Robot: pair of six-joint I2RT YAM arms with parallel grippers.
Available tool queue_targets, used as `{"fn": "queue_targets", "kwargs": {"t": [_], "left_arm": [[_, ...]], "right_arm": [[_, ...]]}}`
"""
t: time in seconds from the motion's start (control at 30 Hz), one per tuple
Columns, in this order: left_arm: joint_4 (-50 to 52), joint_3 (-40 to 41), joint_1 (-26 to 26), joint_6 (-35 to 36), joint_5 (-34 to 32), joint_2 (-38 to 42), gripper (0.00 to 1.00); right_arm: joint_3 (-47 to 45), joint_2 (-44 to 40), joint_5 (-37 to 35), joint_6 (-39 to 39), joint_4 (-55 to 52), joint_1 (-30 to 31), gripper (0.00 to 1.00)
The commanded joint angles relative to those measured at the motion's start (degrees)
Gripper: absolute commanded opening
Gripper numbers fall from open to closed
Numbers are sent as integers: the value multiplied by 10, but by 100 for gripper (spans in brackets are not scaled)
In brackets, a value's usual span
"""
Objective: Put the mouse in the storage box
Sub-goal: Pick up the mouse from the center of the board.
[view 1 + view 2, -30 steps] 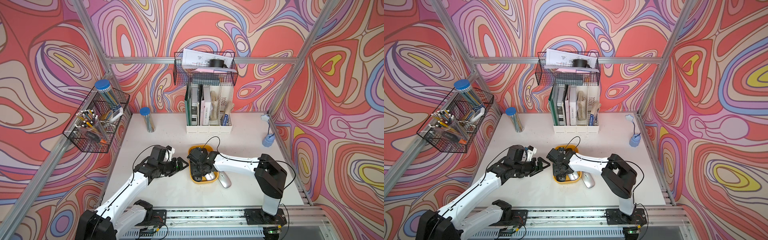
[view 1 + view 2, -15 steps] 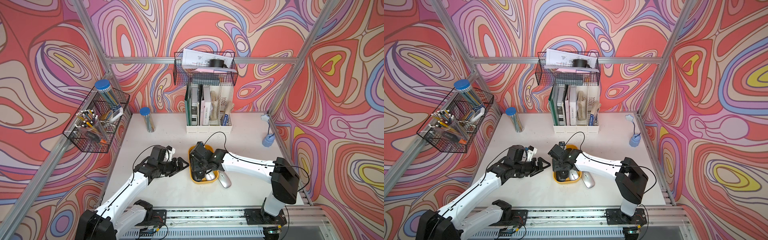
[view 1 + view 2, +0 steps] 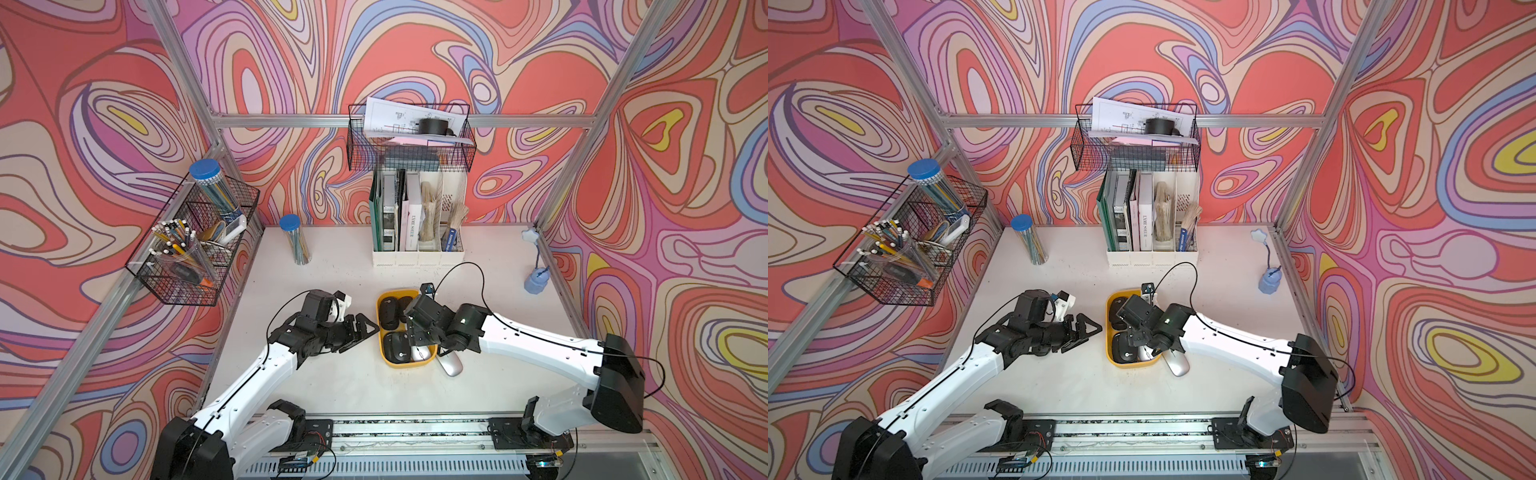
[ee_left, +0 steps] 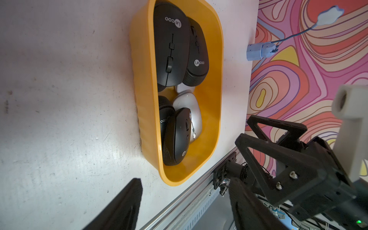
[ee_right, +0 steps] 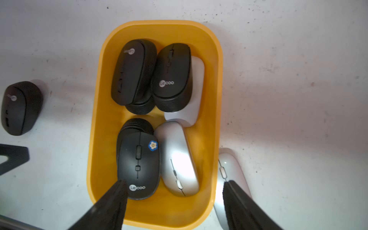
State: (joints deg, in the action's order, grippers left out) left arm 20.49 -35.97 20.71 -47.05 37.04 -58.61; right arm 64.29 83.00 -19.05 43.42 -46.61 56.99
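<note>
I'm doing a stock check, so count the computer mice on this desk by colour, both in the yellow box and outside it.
Black mice: 6, five in the storage box, one on the table
Silver mice: 2, one in the box, one beside it
White mouse: 1, in the box
Total: 9

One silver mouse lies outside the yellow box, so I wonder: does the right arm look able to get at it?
Probably yes: the right hand hangs open just over the storage box, and the silver mouse lies uncovered on the table beside its wall.
</note>
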Motion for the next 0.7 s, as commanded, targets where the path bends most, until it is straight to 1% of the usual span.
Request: {"fn": "queue_targets", "kwargs": {"t": [0.0, 0.13, 0.27, 0.43, 0.57, 0.67], "left_arm": [[-19, 1, 8, -4, 15, 0, 75], [-23, -6, 35, -1, 11, -8, 75], [-23, -20, 76, 5, -5, -32, 75], [-34, -40, 123, 4, -21, -61, 75], [-43, -41, 128, -4, -23, -71, 75], [-44, -42, 129, -5, -24, -66, 75]], "right_arm": [[-42, -33, -25, 8, -54, 0, 81], [-102, -79, 5, 22, -51, -1, 83], [-146, -108, 49, 20, -28, -2, 84], [-164, -86, 93, 7, -15, -2, 87], [-158, -39, 91, 18, -21, -4, 88], [-160, -20, 81, 19, -10, -6, 89]]}}
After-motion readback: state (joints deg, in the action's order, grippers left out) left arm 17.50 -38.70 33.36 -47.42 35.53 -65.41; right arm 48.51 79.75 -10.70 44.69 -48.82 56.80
